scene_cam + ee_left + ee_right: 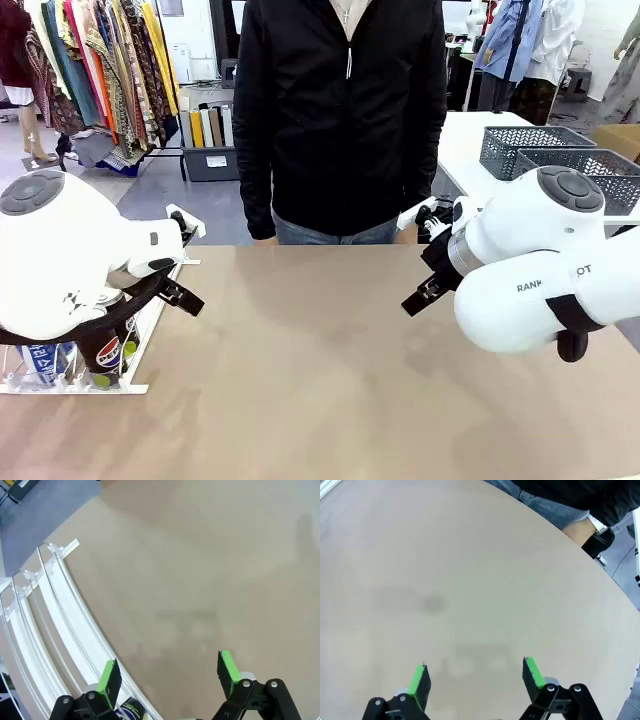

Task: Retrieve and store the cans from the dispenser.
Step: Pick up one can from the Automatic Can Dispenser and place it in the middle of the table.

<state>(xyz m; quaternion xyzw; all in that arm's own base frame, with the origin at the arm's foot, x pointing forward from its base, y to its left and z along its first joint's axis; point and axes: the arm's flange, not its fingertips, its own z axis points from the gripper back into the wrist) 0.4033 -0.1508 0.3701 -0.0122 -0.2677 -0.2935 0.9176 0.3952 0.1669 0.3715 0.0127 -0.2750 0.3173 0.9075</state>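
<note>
The white railed dispenser lies at the table's left edge, mostly behind my left arm. At its near end stand a blue can and a black Pepsi can. My left gripper hovers just right of the rack, open and holding nothing. In the left wrist view the open gripper looks down on bare table, with the dispenser rails curving along the left and part of a black can at the bottom edge. My right gripper hangs open over the table's right side, and the right wrist view shows the gripper with nothing between its pads.
A person in a black jacket stands at the far edge of the tan table, one hand near that edge. Two grey lattice baskets sit on a white table at the back right.
</note>
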